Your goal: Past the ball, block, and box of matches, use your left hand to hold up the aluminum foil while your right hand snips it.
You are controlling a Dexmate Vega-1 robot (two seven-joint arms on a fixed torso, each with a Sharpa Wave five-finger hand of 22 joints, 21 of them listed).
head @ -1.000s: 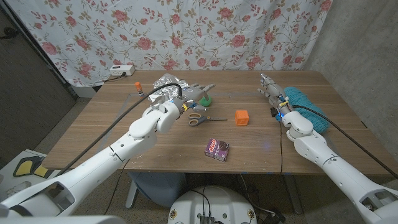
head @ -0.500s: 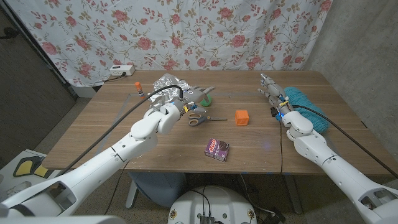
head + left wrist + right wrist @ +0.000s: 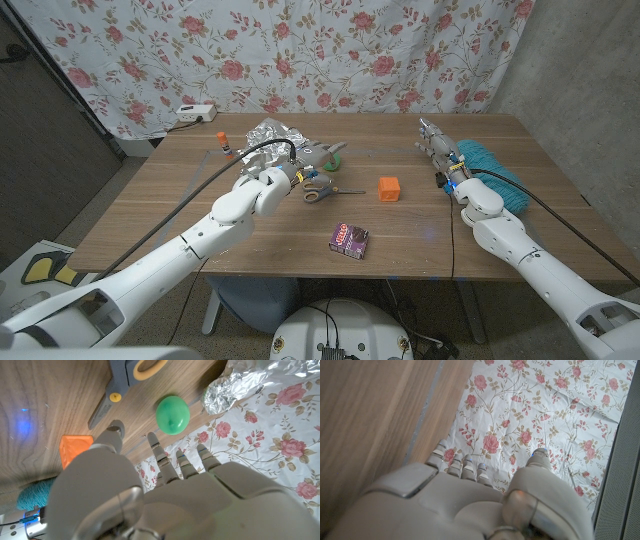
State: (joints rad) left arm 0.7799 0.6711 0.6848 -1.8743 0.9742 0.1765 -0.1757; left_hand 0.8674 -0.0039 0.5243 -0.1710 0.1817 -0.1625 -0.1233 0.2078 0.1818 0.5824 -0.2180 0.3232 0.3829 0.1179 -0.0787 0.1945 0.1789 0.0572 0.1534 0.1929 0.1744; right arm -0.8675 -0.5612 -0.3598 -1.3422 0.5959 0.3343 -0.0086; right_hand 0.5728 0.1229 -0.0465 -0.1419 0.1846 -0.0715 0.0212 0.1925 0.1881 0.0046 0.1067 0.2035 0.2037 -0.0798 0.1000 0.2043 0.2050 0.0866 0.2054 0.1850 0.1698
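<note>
The crumpled aluminum foil (image 3: 272,130) lies at the far side of the bench (image 3: 200,225), with the green ball (image 3: 333,158) just beside it, the scissors (image 3: 322,190) a little nearer the robot, the orange block (image 3: 389,187) beyond the scissors on the ball's side, and the box of matches (image 3: 349,239) well nearer the robot than the foil. The left hand (image 3: 312,160) hovers between the foil and the ball, fingers (image 3: 161,458) spread and holding nothing. Well away from the foil, the right hand (image 3: 437,146) stands beside a teal skein of yarn, fingers extended and empty.
</note>
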